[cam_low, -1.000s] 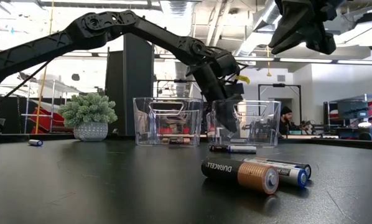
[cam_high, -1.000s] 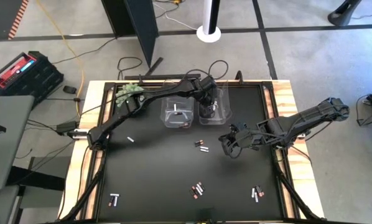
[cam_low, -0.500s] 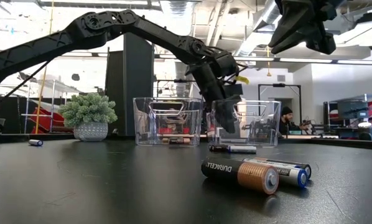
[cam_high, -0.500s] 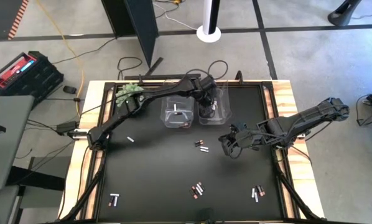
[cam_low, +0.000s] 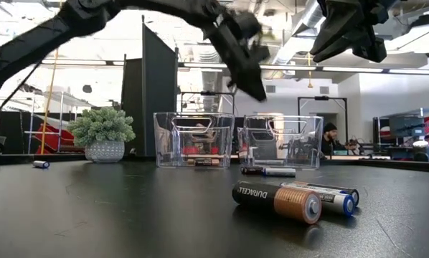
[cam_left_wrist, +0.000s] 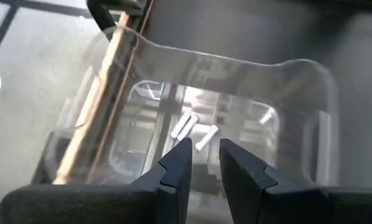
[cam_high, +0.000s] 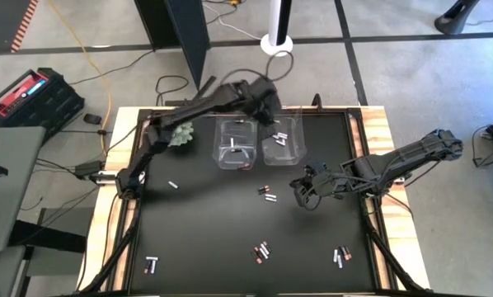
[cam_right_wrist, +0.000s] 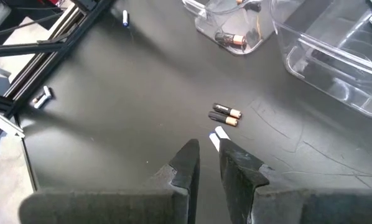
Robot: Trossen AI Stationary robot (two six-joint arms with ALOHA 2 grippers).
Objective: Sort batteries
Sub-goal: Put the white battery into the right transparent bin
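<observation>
While blurred above the right bin (cam_high: 281,145), left fingers (cam_left_wrist: 201,163) seemingly narrow, empty; right fingers (cam_right_wrist: 206,158) narrow, empty.

Potted plant (cam_low: 102,133) beside clear bins (cam_low: 194,140)

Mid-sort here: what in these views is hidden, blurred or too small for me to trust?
- Left gripper, low view: motion-blurred above the bins.
- Batteries in the right bin, high view: too small to tell types; the left wrist view blurs them through clear plastic.
- Pair at the table's near-left corner, high view: too small to read.
- Right gripper, low view: upper part cut off by the top edge.
</observation>
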